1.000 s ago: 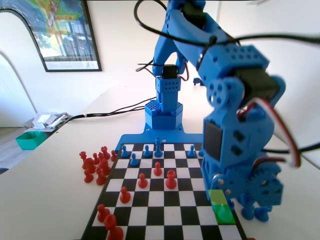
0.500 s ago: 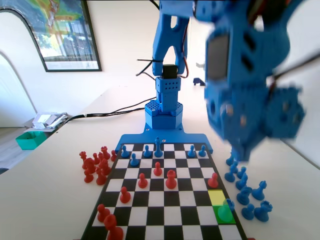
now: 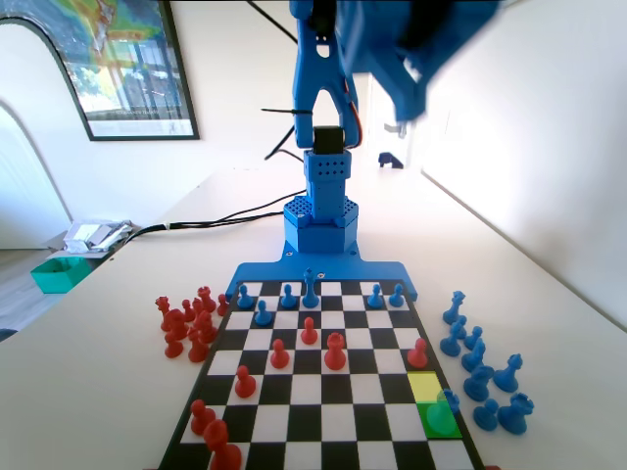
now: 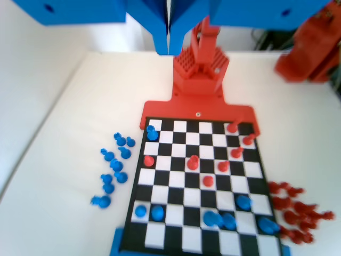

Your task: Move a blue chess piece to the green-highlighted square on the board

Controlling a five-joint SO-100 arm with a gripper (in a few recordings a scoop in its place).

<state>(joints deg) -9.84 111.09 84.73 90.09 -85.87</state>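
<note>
The blue chess piece (image 3: 447,403), a small pawn, stands free on the green-highlighted square (image 3: 438,421) near the right front corner of the board (image 3: 304,392) in the fixed view. In the wrist view the same pawn (image 4: 152,131) sits at the board's (image 4: 197,192) far left corner. My gripper (image 4: 168,50) hangs high above the board, its jaws pressed together with nothing between them. In the fixed view the blue arm (image 3: 392,39) is a blur at the top edge, far above the pieces.
A yellow square (image 3: 425,386) lies just behind the green one, with a red pawn (image 3: 418,352) one square further back. Several loose blue pieces (image 3: 480,367) stand right of the board and red ones (image 3: 186,323) left of it. More pieces stand on the board.
The arm has lifted from the board's near right corner up toward the frame's top. The red pawn it covered now stands uncovered behind the yellow square.
</note>
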